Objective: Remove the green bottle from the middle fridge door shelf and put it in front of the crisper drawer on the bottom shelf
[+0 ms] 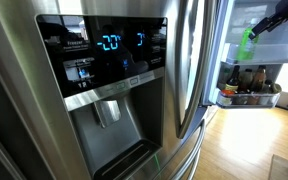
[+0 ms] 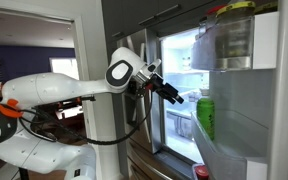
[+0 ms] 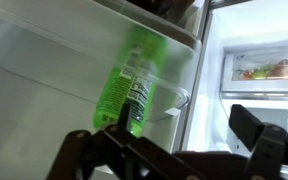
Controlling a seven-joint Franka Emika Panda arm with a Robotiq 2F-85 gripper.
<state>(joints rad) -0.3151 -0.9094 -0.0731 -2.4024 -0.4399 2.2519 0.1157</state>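
The green bottle (image 3: 130, 78) stands upright in the middle fridge door shelf (image 3: 44, 70), seen through its pale translucent wall. It also shows in both exterior views (image 1: 246, 42) (image 2: 206, 116). My gripper (image 3: 184, 128) is open and empty, level with the bottle. Its left finger overlaps the bottle's lower part in the wrist view, and its right finger is off toward the fridge opening. In an exterior view the gripper (image 2: 174, 94) is a short way from the door shelf (image 2: 234, 140), not touching the bottle. In an exterior view the gripper (image 1: 276, 20) is just above and beside the bottle.
A lower clear door bin holds several dark bottles (image 1: 250, 90). An upper door bin holds a large jar (image 2: 234, 30). The lit fridge interior has food on a shelf (image 3: 266, 70). The closed steel door with dispenser (image 1: 104, 80) fills the foreground.
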